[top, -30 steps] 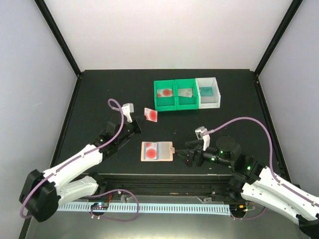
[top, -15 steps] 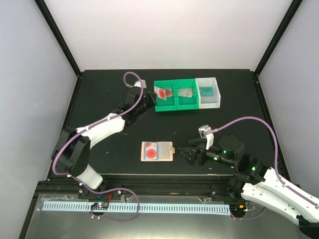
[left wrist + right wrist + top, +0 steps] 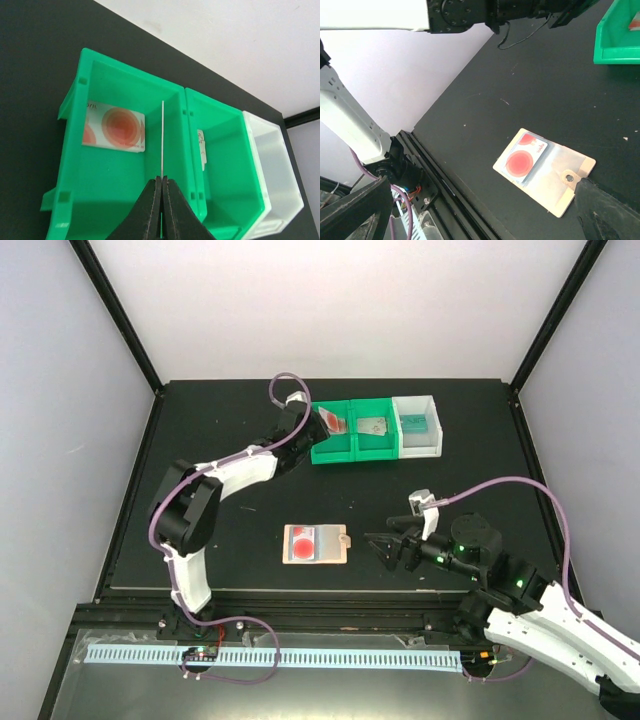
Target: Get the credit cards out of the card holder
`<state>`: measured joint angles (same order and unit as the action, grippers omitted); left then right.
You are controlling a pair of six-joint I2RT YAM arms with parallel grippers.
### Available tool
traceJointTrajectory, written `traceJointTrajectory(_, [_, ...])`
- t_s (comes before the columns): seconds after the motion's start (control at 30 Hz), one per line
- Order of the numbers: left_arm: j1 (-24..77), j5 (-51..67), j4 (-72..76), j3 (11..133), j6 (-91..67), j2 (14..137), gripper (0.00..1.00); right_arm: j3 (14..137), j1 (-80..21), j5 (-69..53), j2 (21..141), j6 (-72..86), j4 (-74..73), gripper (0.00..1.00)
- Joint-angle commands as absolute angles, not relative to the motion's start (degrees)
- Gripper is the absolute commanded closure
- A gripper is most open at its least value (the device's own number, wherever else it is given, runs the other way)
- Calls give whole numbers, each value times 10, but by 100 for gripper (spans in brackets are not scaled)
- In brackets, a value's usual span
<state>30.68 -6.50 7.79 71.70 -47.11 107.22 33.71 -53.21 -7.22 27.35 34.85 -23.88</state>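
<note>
Black tabletop (image 3: 200,420). Left wrist view: my left fingers (image 3: 149,210) clamp a card (image 3: 163,135) edge-on over the green bin (image 3: 110,185); overhead reveals its red blotch. My right fingers (image 3: 602,212) stand spread.

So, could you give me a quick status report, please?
Left gripper shut on credit card over left green bin. Right gripper open beside card holder, red-spot card in it. Nothing blocking.

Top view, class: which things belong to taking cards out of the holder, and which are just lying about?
Job: holder; card inside; held card; left fingers; binned cards; bins receiving them.
Lying about: pale toothed strip.
</note>
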Motion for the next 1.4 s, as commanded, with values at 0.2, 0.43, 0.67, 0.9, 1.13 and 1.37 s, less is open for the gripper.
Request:
traceJointTrajectory(0.2, [300, -93, 29, 845, -451, 1172, 98, 358, -530, -31, 243, 355, -242, 0])
traceJointTrajectory(0.43, [300, -114, 22, 886, -430, 1215, 98, 369, -530, -4, 239, 353, -256, 0])
traceJointTrajectory(0.67, [297, -117, 21, 916, -423, 1249, 98, 371, -530, 17, 229, 349, -264, 0])
traceJointTrajectory(0.9, [298, -115, 14, 951, -422, 1281, 98, 375, -530, 27, 228, 345, -270, 0])
traceJointTrajectory(1.13, [297, -107, 8, 970, -421, 1300, 98, 376, -530, 35, 223, 342, -277, 0])
traceJointTrajectory(1.37, [298, -105, 3, 974, -411, 1294, 92, 379, -530, 37, 221, 339, -280, 0])
